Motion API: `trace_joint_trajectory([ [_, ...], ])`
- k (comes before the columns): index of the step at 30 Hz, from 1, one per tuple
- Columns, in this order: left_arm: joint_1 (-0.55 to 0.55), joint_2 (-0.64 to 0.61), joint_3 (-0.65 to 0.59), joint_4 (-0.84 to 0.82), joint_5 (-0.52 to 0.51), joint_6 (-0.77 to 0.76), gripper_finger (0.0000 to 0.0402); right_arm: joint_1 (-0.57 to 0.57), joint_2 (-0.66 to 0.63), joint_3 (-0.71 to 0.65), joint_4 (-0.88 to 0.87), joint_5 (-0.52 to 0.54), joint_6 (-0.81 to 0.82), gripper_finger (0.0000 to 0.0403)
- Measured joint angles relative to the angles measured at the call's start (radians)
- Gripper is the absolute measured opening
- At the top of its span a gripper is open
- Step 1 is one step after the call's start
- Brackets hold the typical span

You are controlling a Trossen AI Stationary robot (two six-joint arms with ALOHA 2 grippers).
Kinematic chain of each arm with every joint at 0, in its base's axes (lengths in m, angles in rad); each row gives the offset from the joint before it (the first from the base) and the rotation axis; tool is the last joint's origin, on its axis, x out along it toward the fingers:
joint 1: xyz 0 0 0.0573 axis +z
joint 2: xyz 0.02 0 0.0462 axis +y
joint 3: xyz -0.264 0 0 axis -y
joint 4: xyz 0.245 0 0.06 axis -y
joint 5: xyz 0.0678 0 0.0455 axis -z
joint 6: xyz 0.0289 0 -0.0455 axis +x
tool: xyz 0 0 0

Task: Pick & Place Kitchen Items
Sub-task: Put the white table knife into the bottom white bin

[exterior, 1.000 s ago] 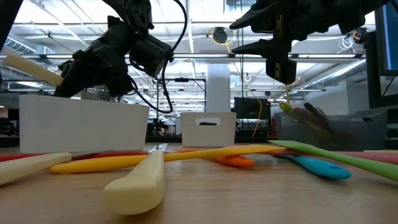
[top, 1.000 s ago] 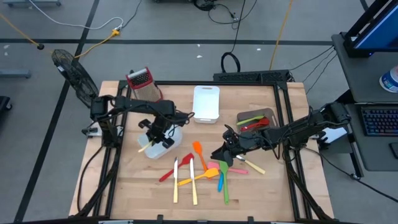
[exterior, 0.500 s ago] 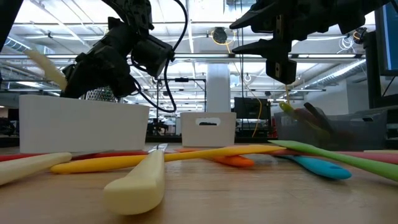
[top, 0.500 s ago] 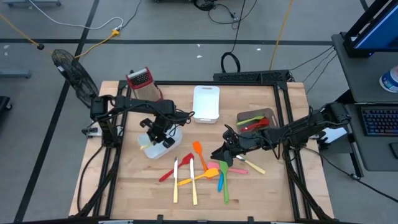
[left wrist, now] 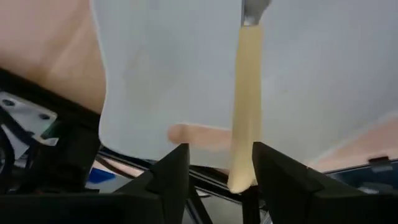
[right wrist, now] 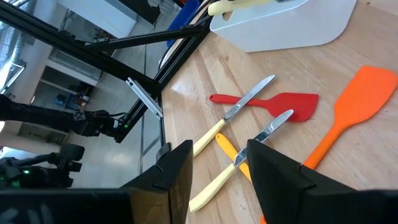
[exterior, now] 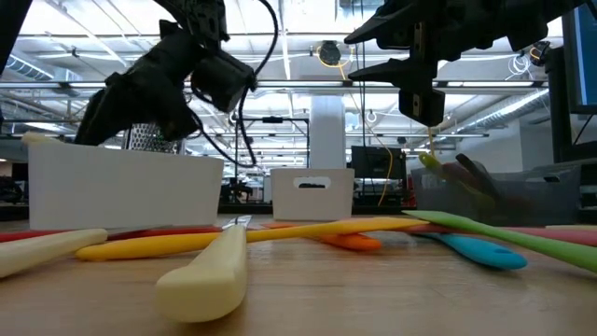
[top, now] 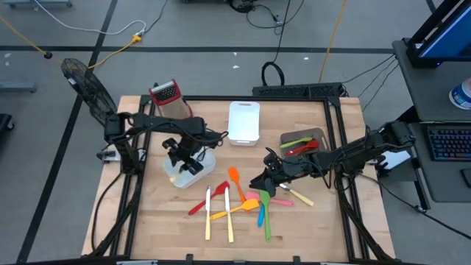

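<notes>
Wooden table (top: 154, 221) under two arms. The left tool (left wrist: 214, 168) hangs over the near white bin (top: 202, 171), fingers spread, and a cream-handled utensil (left wrist: 245, 106) lies between them inside the bin. Its end seems to rest on the rim, so a rising finger could catch it and flip it out. The right tool (top: 266, 178), spread and empty, hovers above the crossed utensils (top: 235, 206), where one grasp could drag a neighbour.

I count roughly nine loose utensils, two white bins, one grey bin (top: 318, 135) and one grater (top: 166, 94).
</notes>
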Motion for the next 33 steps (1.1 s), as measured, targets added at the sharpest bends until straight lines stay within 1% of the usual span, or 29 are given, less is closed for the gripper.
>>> trace_joint_trajectory([
  [5, -0.002, -0.086, 0.034, -0.009, -0.066, -0.083, 0.0192, 0.0, 0.0, 0.0, 0.0, -0.001, 0.0, 0.0146],
  [9, -0.01, -0.177, 0.07, -0.002, -0.079, -0.19, 0.0192, 0.0, 0.0, 0.0, 0.0, 0.0, 0.0, 0.0146],
  [14, -0.075, -0.274, 0.082, 0.106, -0.08, -0.371, 0.0193, 0.0, 0.0, 0.0, 0.0, 0.0, -0.003, 0.0144],
  [18, -0.163, -0.315, 0.082, 0.217, -0.066, -0.505, 0.0189, 0.0, 0.0, 0.0, 0.0, 0.0, -0.042, 0.0144],
  [25, -0.358, -0.325, 0.082, 0.409, -0.087, -0.727, 0.018, -0.023, -0.01, 0.0, 0.0, 0.002, -0.198, 0.0144],
  [28, -0.438, -0.32, 0.082, 0.499, -0.143, -0.823, 0.0181, -0.038, -0.037, 0.0, -0.001, -0.003, -0.283, 0.0142],
  [33, -0.551, -0.312, 0.081, 0.629, -0.295, -0.97, 0.0182, -0.063, -0.1, 0.0, -0.008, -0.051, -0.402, 0.0144],
])
